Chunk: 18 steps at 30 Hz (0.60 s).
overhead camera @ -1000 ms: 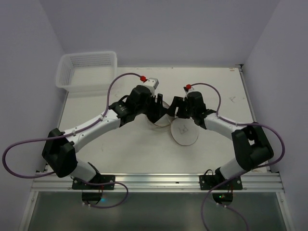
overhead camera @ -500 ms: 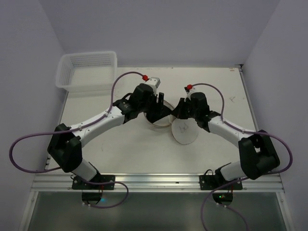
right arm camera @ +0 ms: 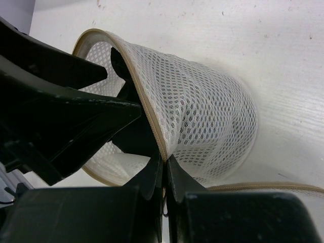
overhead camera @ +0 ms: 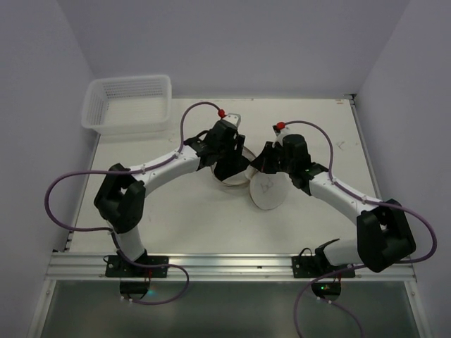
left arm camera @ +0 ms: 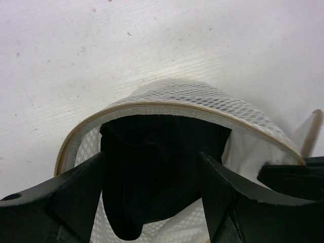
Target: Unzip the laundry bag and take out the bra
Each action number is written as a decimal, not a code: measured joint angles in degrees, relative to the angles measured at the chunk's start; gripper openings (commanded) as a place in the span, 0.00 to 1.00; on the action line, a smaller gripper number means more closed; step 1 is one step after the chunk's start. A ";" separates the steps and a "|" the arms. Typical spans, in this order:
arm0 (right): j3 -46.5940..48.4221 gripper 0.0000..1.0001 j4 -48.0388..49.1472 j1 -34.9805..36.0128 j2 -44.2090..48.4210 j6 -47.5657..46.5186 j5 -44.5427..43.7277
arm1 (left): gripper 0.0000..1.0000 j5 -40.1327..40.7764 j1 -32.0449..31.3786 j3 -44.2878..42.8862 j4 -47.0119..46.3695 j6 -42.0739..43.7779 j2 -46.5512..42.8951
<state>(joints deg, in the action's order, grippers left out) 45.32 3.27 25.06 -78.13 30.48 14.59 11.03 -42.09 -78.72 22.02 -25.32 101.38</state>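
The laundry bag (overhead camera: 237, 183) lies unzipped at mid-table, and its round lid (overhead camera: 269, 193) with the black pictogram is flopped to the right. The left wrist view looks into the beige-rimmed mouth of the bag (left arm camera: 152, 105), where the black bra (left arm camera: 152, 147) sits inside. My left gripper (left arm camera: 152, 177) is open, with one finger on each side of the bra, inside the mouth. My right gripper (right arm camera: 164, 161) is shut on the bag's beige zip rim. The bag's mesh wall (right arm camera: 207, 111) stands up beyond it. From above, the left gripper (overhead camera: 235, 163) and the right gripper (overhead camera: 259, 165) meet over the bag.
A white plastic mesh basket (overhead camera: 127, 102) stands at the table's back left corner. Walls close in behind and on both sides. The left gripper's black fingers (right arm camera: 66, 101) fill the left of the right wrist view, close to my right fingers.
The right gripper closed on the bag's rim. The left arm stretched forward and right, bringing its open fingers into the bag mouth around the bra.
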 measured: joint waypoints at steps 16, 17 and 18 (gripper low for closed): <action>-0.04 0.00 0.26 0.02 0.26 2.71 0.98 | 0.07 -3.21 0.09 0.02 -1.79 -0.17 7.32; -0.11 0.00 0.35 0.04 0.26 2.86 0.98 | 0.00 -3.67 0.09 0.02 -1.97 -0.35 7.32; -0.24 0.00 0.48 0.04 0.26 2.93 0.96 | 0.00 -4.09 0.09 0.00 -2.23 -0.39 7.26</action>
<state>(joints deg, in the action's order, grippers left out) 45.08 3.75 25.10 -77.87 33.41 15.55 6.94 -42.00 -78.72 19.79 -25.71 108.64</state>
